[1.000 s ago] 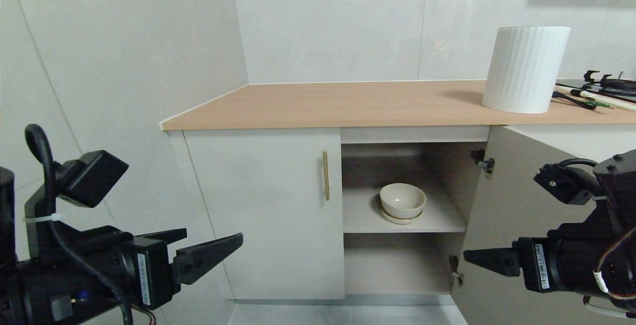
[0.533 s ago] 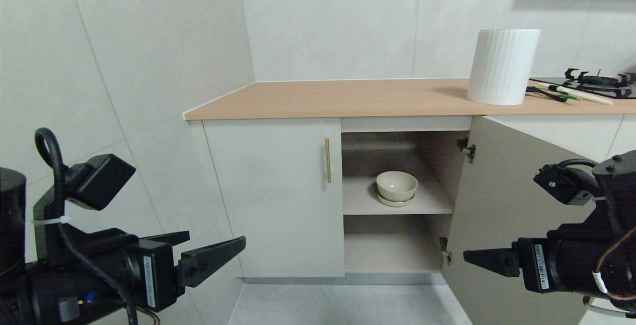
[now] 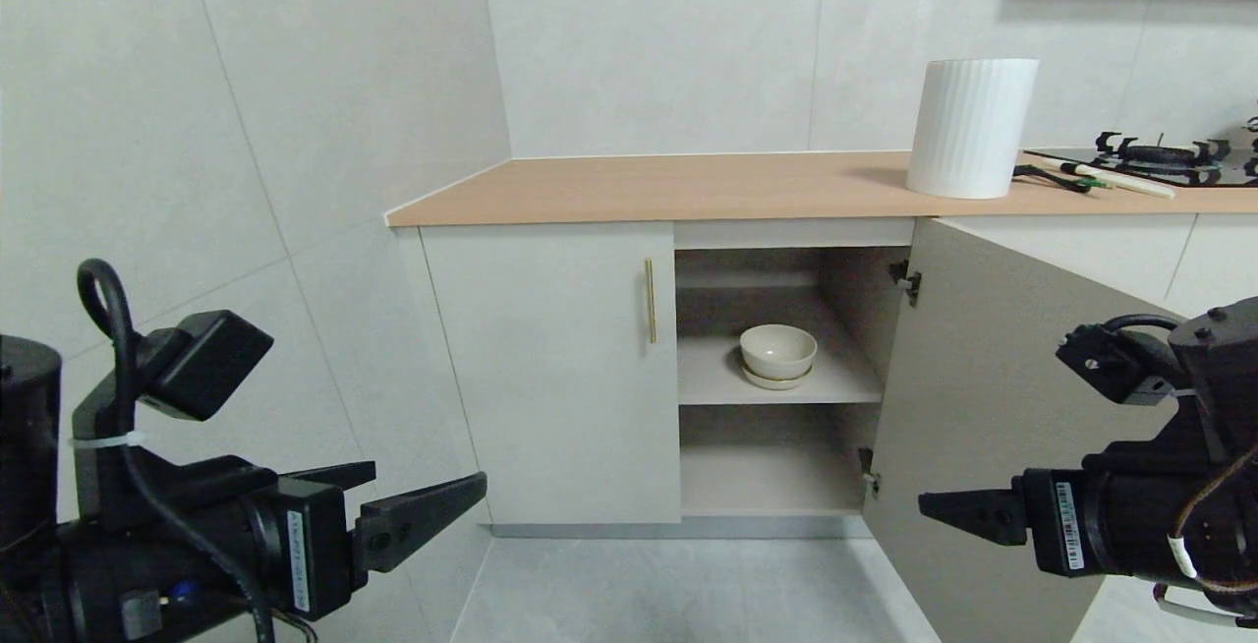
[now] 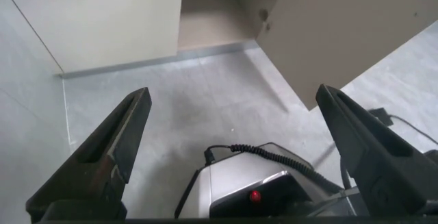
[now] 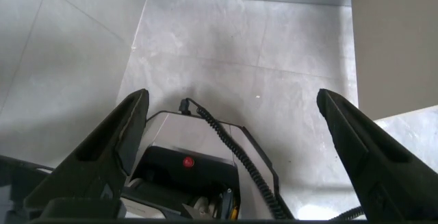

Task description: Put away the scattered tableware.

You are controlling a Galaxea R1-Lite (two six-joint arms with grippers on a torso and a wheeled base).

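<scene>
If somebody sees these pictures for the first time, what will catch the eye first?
Probably the open cabinet, its right door swung out, with a cream bowl on a small plate on the upper shelf. Next, the tall white ribbed container standing on the wooden countertop, near the stove.

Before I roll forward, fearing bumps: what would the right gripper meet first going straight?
Likely the beige cabinet's lower shelf; the open door stands close beside the right gripper. Depth unclear.
</scene>
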